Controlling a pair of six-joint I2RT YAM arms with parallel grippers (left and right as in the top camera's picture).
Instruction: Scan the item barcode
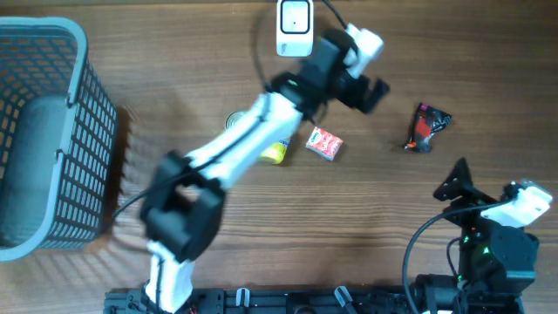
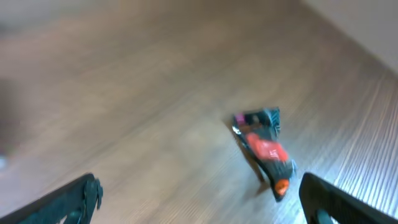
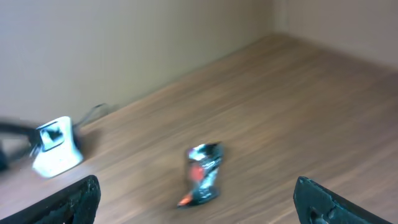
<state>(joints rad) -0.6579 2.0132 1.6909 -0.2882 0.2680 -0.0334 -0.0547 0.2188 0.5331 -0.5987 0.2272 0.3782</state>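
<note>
A dark crumpled snack packet with red print point(image 1: 427, 127) lies on the wooden table at the right. My left gripper point(image 1: 373, 92) hovers to its left, open and holding nothing. In the left wrist view the packet point(image 2: 264, 149) lies ahead, near the right fingertip point(image 2: 333, 200), apart from both. The white barcode scanner point(image 1: 295, 17) stands at the back edge, with its cable behind it. My right gripper point(image 1: 455, 181) is open near the front right, pointing toward the packet point(image 3: 202, 171). The scanner point(image 3: 56, 147) shows at the left of the right wrist view.
A small red and white box point(image 1: 323, 143) lies at mid-table. A yellow item point(image 1: 275, 153) sits partly under the left arm. A grey mesh basket point(image 1: 83, 131) stands at the far left edge.
</note>
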